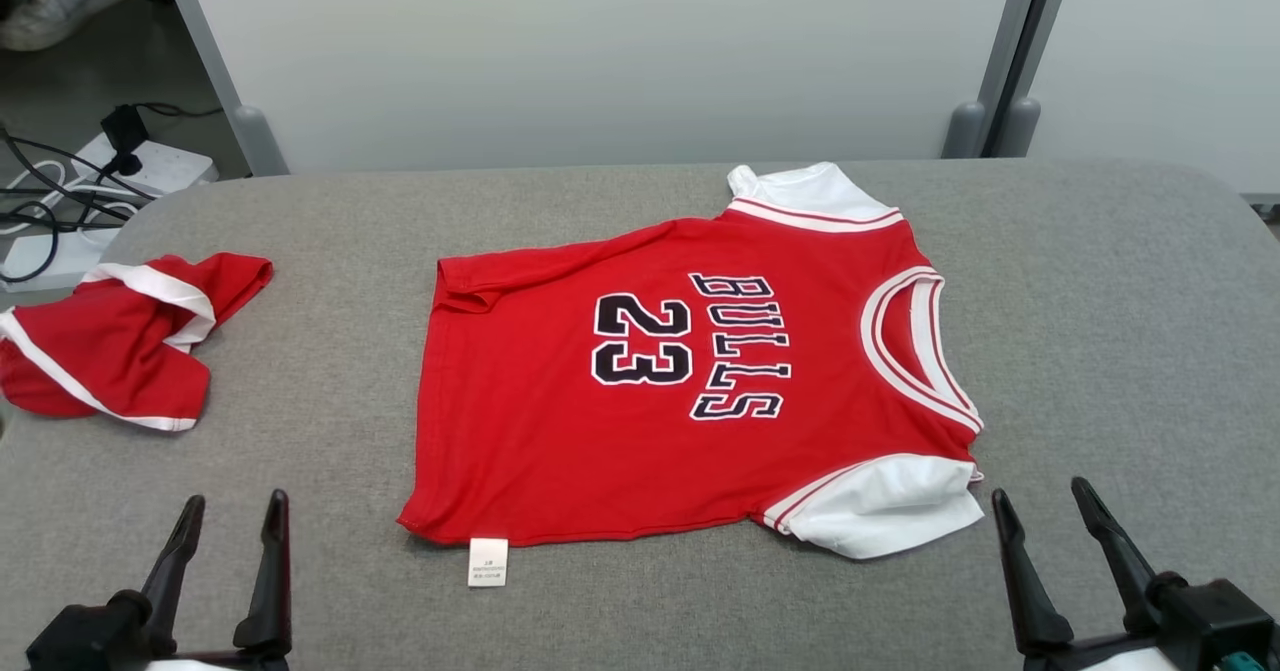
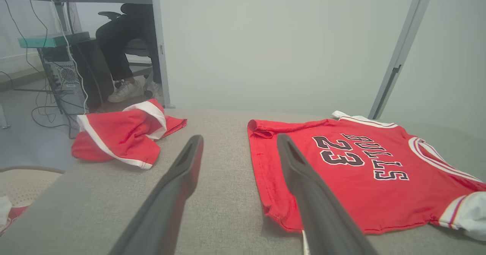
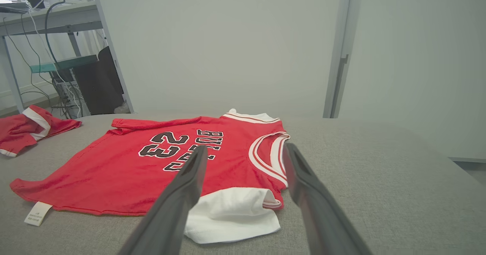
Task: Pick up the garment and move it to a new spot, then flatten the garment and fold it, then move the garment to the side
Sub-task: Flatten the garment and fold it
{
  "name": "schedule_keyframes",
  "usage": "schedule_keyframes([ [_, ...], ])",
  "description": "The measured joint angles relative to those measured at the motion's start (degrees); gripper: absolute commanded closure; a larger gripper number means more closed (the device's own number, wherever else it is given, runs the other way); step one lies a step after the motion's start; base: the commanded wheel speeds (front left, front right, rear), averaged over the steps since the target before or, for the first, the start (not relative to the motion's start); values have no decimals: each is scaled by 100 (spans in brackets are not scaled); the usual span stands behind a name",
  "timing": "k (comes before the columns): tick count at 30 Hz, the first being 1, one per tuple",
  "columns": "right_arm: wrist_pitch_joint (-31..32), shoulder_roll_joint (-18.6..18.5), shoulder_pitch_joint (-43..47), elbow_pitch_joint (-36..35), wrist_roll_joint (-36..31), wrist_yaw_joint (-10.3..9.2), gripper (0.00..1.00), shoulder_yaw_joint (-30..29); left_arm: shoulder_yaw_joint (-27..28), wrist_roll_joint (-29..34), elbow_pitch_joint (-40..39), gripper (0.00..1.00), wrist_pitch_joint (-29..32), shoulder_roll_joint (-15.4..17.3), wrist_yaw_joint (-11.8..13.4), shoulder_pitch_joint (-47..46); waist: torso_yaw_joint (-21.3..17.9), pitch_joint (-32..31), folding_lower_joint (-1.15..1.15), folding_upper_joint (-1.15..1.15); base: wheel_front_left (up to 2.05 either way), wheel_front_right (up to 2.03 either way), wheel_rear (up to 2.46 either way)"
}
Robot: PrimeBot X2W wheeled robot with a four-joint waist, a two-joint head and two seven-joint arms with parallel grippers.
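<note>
Both spread wide, holding nothing: my left gripper [image 1: 236, 497] and right gripper [image 1: 1040, 488]. The jersey [image 1: 560, 431] lies flat ahead, between them; a crumpled red cloth [image 1: 110, 351] lies beyond the left one.

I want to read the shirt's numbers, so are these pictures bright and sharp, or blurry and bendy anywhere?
Head view: soft even light, no glare, the jersey sharp, its 23 readable. Left wrist view: the left gripper looms huge and soft, and the partition post leans, likely the wide lens. Right wrist view: the right gripper looms likewise; jersey clear, faint shadow under its white sleeve.
</note>
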Motion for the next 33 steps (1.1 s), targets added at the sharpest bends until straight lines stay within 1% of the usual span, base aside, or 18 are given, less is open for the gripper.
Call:
schedule_keyframes([
  [1, -14, 41, 41, 11, 0, 0, 0, -64, 96, 47, 3, 0, 0, -58, -53, 57, 12, -24, 0, 0, 0, 0, 0],
  [2, -14, 41, 41, 11, 0, 0, 0, -64, 96, 47, 3, 0, 0, -58, -53, 57, 12, -24, 0, 0, 0, 0, 0],
  [3, -16, 65, 158, 22, -1, 0, 0, -154, 230, 179, 13, 0, 0, -169, -175, 133, 48, -66, 0, 0, 0, 0, 0],
  [4, -22, 76, 227, 22, -2, 0, 0, -189, 266, 238, 15, 0, 0, -210, -247, 174, 65, -86, 0, 0, 0, 0, 0],
  [7, -22, 111, 417, 21, -4, 0, 0, -255, 325, 522, 43, 0, 0, -334, -424, 214, 115, -131, 0, 0, 0, 0, 0],
  [12, -48, 167, 577, -38, -47, 0, 0, -265, 421, 814, 144, 0, 0, -584, -725, 211, 159, -156, 0, 0, 0, 0, 0],
  [15, -48, 202, 588, -47, -71, 0, 0, -265, 448, 929, 249, 0, 0, -728, -810, 200, 149, -167, 0, 0, 0, 0, 0],
  [16, -48, 202, 588, -47, -71, 0, 0, -265, 448, 929, 249, 0, 0, -728, -810, 200, 149, -167, 0, 0, 0, 0, 0],
  [17, -48, 204, 589, -68, -80, 0, 0, -261, 503, 961, 347, 0, 0, -821, -831, 192, 144, -175, 0, 0, 0, 0, 0],
  [20, -48, 207, 589, -73, -90, 0, 0, -252, 535, 996, 447, 0, 0, -851, -918, 185, 145, -185, 0, 0, 0, 0, 0],
  [22, -48, 212, 589, -77, -94, 0, 0, -238, 588, 1028, 547, 0, 0, -881, -935, 167, 147, -192, 0, 0, 0, 0, 0],
  [25, -48, 219, 588, -76, -94, 0, 0, -223, 667, 1034, 632, 0, 0, -985, -1013, 162, 144, -205, 0, 0, 0, 0, 0],
  [33, -47, 221, 587, -69, -101, 0, 0, -192, 815, 1184, 762, 0, 0, -1096, -1122, 137, 149, -195, 0, 0, 0, 0, 0],
])
